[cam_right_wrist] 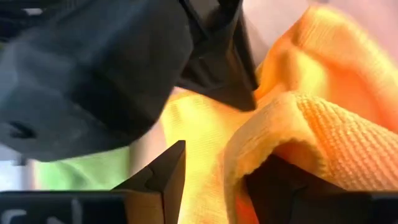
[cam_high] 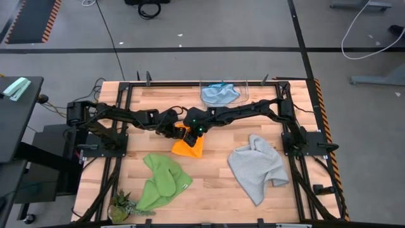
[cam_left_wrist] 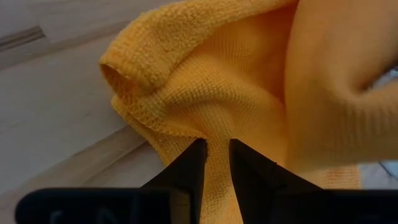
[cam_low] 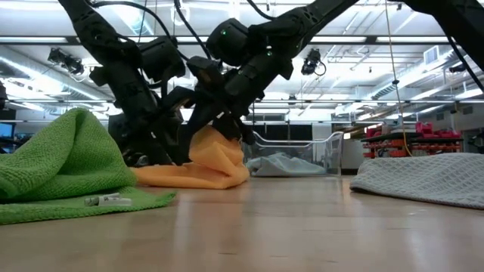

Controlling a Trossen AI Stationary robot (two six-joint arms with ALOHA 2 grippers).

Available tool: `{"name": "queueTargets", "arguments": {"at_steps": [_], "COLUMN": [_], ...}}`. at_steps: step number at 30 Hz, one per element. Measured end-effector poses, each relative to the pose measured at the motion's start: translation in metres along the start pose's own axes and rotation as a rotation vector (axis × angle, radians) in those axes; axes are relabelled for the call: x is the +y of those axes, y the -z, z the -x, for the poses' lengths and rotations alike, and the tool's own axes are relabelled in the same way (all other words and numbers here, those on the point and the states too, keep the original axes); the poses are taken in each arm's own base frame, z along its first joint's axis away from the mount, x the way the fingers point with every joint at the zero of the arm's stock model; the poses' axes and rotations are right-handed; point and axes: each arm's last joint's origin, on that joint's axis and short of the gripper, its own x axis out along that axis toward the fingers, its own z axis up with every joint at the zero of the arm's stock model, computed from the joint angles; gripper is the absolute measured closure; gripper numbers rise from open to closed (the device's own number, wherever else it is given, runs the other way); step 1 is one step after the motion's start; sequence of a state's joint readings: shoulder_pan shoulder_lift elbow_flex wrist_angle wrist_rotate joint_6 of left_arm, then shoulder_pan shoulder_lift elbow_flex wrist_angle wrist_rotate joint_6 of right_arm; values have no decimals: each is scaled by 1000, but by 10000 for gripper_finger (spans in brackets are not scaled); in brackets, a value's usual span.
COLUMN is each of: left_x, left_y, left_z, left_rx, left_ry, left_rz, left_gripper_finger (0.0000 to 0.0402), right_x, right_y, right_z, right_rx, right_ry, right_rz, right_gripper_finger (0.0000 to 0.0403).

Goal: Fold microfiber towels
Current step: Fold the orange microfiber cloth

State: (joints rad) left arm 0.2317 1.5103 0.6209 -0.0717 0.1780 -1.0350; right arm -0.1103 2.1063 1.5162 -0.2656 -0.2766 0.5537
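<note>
Orange towel: your yellow-orange microfiber towel [cam_high: 188,148] lies bunched mid-counter, its waffle-knit pile raised into a soft hump.
Left gripper: your left gripper [cam_left_wrist: 216,163] pinches a fold of the orange towel between narrow jaws.
Right gripper: your right gripper [cam_right_wrist: 214,180] stands part open, a ribbed towel edge draped loose between its fingers.
Green towel: crumpled bright green towel [cam_high: 159,182], near left.
Grey towel: rumpled light grey towel [cam_high: 257,167], near right.
Blue towel: light blue towel [cam_high: 219,94] in a clear bin [cam_high: 243,88] at the far edge.
Counter: pale wood-plank counter [cam_high: 215,180].
</note>
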Motion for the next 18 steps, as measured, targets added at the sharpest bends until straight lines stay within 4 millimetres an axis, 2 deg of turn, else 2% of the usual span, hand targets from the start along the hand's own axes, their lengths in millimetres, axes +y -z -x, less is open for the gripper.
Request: {"name": "queueTargets", "arguments": {"at_steps": [6,18], "left_x": [0,3], "left_y": [-1,-2], "left_z": [2,2], "left_rx": [-2,4], "left_ry": [0,-19], "left_rz": [-22,-9], "left_gripper_finger": [312,319], "right_x": [3,22], "right_y": [1,15], "right_z": [2,-4], "right_rx": [-71,-66], "right_ry": [159,204], "right_rz": [49,192], "right_gripper_finger": [249,253]}}
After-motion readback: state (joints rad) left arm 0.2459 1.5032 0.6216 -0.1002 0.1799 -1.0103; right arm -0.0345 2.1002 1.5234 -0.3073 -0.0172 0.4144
